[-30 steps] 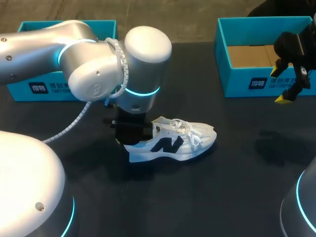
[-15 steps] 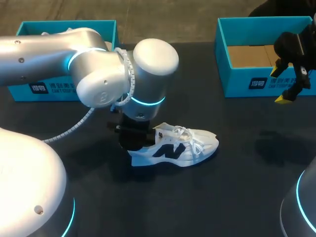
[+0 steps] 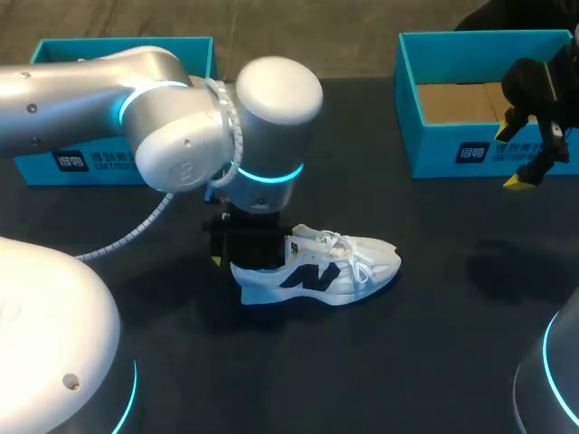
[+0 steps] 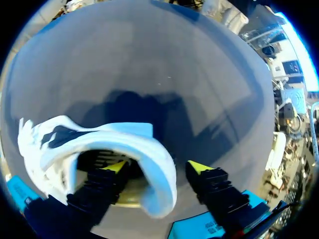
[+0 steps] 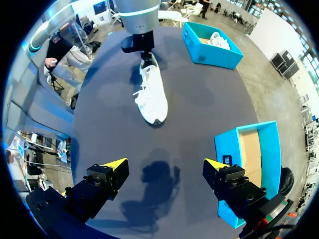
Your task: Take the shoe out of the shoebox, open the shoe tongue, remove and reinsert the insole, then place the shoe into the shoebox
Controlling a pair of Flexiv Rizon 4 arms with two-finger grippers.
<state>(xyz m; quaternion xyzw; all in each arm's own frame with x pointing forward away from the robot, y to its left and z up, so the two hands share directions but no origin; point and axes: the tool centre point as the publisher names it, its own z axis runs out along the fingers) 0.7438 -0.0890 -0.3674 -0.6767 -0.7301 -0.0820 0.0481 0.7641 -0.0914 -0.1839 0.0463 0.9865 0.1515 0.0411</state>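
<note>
A white shoe [image 3: 317, 269] with a dark side logo lies on its sole on the dark table [image 3: 407, 344], toe pointing right. My left gripper [image 3: 242, 253] stands over its heel. In the left wrist view the left gripper [image 4: 157, 167] is open: one finger sits inside the shoe [image 4: 99, 144], the other stands outside the heel wall with a gap between them. My right gripper [image 3: 532, 167] hangs open and empty in front of the right shoebox [image 3: 434, 145]. The right wrist view shows the right gripper [image 5: 165, 163] high above the table, the shoe [image 5: 152, 94] far ahead.
A second teal shoebox [image 3: 99, 163] stands at the back left, partly hidden by my left arm [image 3: 181, 117]. In the right wrist view that second box [image 5: 209, 56] holds another white shoe [image 5: 217, 39]. The right shoebox [image 5: 225, 149] shows a bare cardboard floor.
The left arm carried the shoe slightly right and set it flat. Its fingers then spread and let go of the heel. The right arm has not moved.
</note>
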